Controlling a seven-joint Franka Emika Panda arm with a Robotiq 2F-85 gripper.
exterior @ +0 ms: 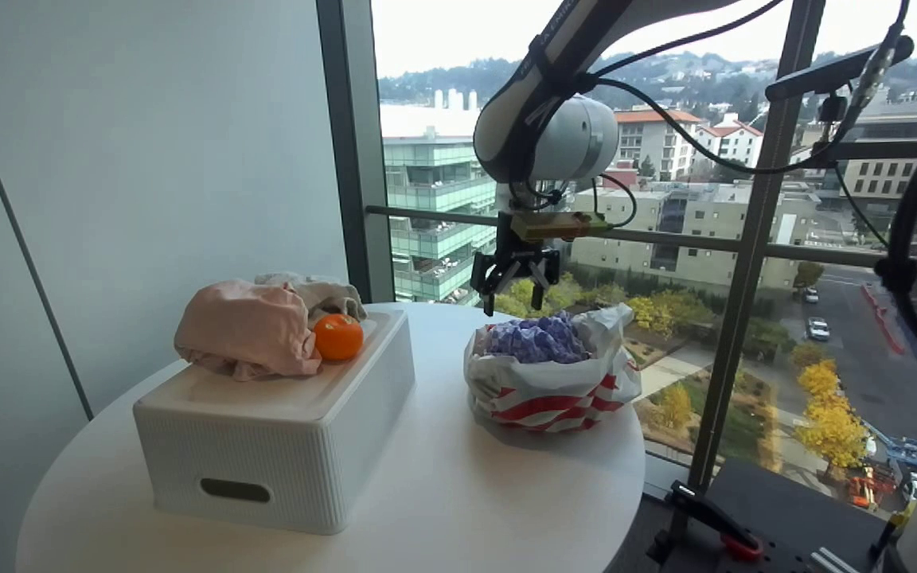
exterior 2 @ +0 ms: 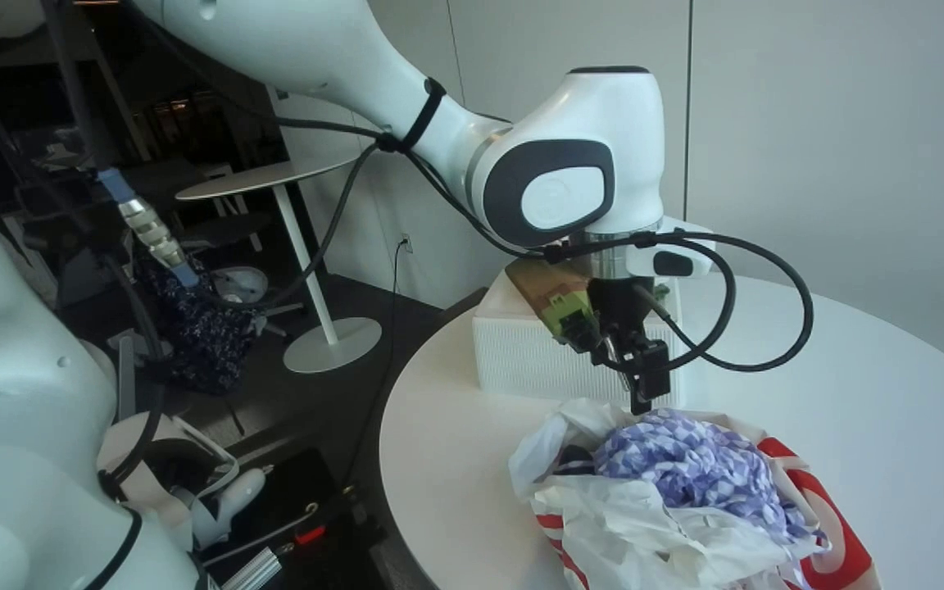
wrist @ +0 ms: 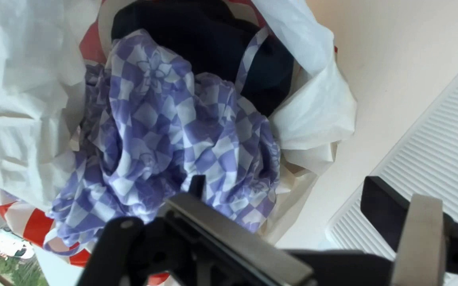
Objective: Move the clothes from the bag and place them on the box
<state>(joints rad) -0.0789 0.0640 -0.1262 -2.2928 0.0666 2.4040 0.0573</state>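
Round white table (exterior: 442, 509) was noted in both exterior views. Nearest, toward the left edge in an exterior view, stood a ribbed white box (exterior: 212, 454). On it lay a bundled pink cloth (exterior: 239, 330), a round orange object (exterior: 338, 337) just beside that, and a beige cloth (exterior: 333, 295) behind both. Farther back, at the right edge, sat a white-and-red bag (exterior: 550, 390); purple-and-white checked clothing (exterior: 534, 341) lay crumpled in its mouth — dark fabric (wrist: 201, 43) next to it, per the wrist view. The gripper (exterior: 513, 302) hung over the bag's box-facing side, fingers (wrist: 384, 210) apart: per the wrist view, one appeared over the checked clothing, the other with the box's wall behind it. Beyond the far edge stood a window frame (exterior: 747, 270), with buildings (exterior: 442, 187) and yellow trees (exterior: 829, 430) outside.
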